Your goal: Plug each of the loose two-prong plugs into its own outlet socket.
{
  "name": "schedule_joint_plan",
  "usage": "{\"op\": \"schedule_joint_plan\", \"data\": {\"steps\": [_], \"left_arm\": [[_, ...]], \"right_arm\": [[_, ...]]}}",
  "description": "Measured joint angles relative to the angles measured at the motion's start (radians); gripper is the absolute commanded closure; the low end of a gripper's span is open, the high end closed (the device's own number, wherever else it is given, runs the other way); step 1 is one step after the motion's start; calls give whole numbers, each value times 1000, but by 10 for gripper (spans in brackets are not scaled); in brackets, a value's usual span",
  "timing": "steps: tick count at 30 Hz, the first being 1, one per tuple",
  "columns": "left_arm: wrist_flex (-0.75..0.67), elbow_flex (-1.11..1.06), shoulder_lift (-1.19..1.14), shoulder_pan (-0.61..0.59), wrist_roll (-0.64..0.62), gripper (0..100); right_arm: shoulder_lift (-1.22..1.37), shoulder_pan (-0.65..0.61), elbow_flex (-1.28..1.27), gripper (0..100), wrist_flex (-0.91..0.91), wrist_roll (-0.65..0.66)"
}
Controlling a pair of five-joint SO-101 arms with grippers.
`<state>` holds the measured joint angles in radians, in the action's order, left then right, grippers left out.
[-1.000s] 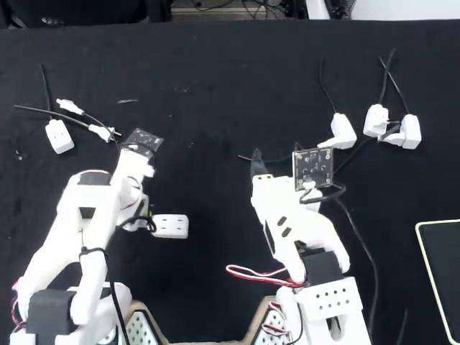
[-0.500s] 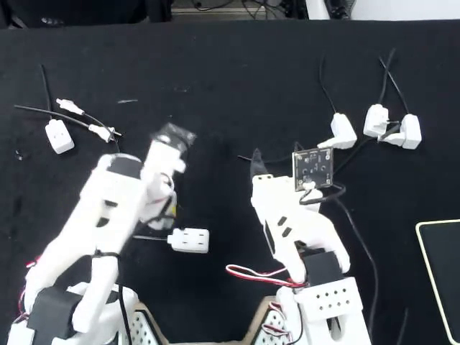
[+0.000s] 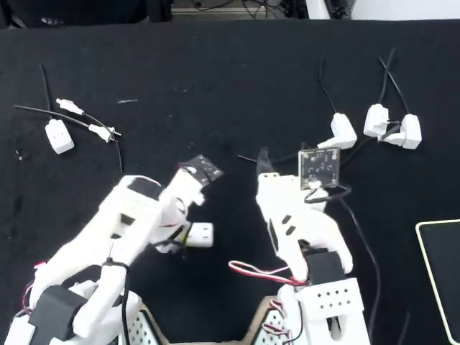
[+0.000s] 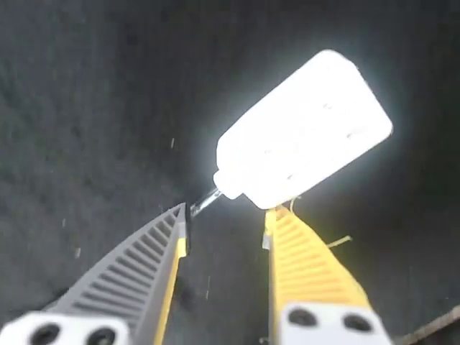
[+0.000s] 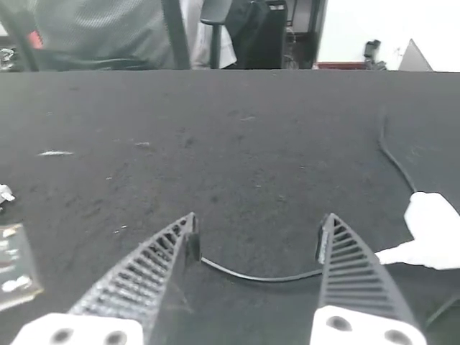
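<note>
Fingers (image 4: 136, 266) of the left gripper (image 4: 226, 215) stand apart, 1 grey and 1 yellow-faced, with nothing clamped between them. Just past their tips lies the white socket block (image 4: 302, 147), tilted, and a thin stub of wire (image 4: 205, 203) from its corner comes close to the grey tip. From above, the same block (image 3: 200, 233) lies on the black table (image 3: 215, 72) right beside the left arm's (image 3: 122, 230) wrist, in the near middle of the table, well apart from every plug.

Alongside it, the right arm (image 3: 302, 230) points away from its base. The right gripper (image 5: 255, 241) is also spread open and holds nothing. A black cable (image 5: 259, 277) lies on the table across the gap between its 2 tips.

At the near right edge lies a flat black slab with a pale rim (image 3: 440, 273).

Farther out on the right, 1 white plug (image 3: 343, 131) lies just beyond the right gripper, its lead trailing off. Past it 2 more white plugs (image 3: 375, 120) (image 3: 410, 131) lie close together, their black leads crossing.

On the far left lies another white socket block. Near it are 2 small white connectors (image 3: 70, 106) (image 3: 100, 132) on thin black wires.
</note>
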<state>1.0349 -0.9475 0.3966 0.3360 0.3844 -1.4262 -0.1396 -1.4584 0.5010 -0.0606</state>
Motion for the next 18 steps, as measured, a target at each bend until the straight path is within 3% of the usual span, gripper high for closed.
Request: {"op": "schedule_joint_plan", "data": {"steps": [6,10,14,18], "left_arm": [[-157,-28,-3,38,-92,818],[-172,-28,-3,37,-101,818],[-31,9,-3,37,-103,821],[238,203,-3,20,-61,823]], "right_arm": [[0,81,2,744,0,0],[0,78,2,744,0,0],[0,54,2,744,0,0],[0,51,2,744,0,0]]}}
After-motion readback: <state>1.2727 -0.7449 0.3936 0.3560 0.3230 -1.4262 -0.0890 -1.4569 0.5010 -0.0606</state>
